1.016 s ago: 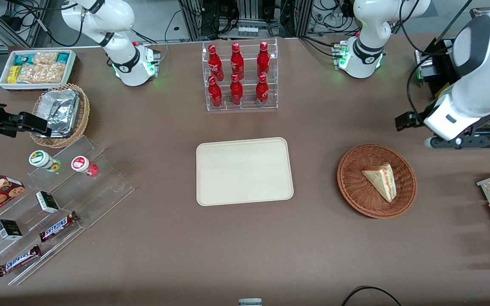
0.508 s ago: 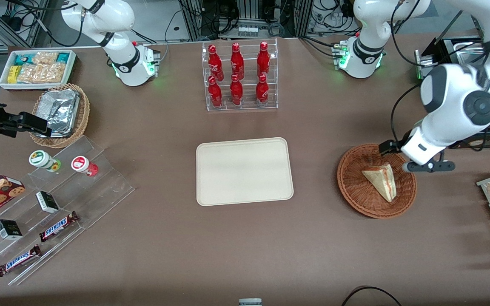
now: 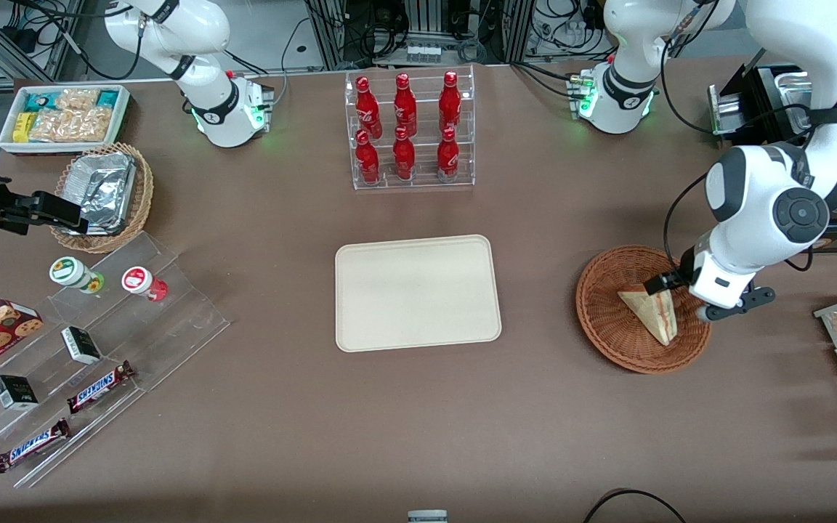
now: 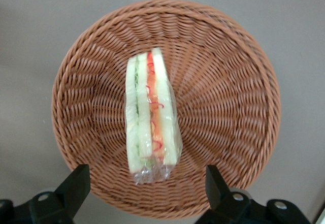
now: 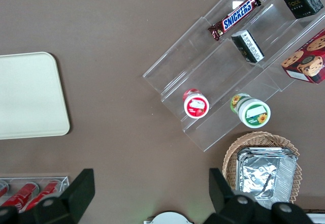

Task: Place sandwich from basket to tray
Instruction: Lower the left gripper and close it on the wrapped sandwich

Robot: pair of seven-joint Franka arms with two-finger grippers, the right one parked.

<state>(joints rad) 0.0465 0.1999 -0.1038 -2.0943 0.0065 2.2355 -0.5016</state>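
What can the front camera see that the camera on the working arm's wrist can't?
Only the front view shows the tray, the rack of red bottles and the snack shelves. Only the wrist view shows the sandwich's red, orange and green layers and clear wrap, and the gripper's open fingers wide apart. Both show the sandwich lying in the basket, with the gripper above it.
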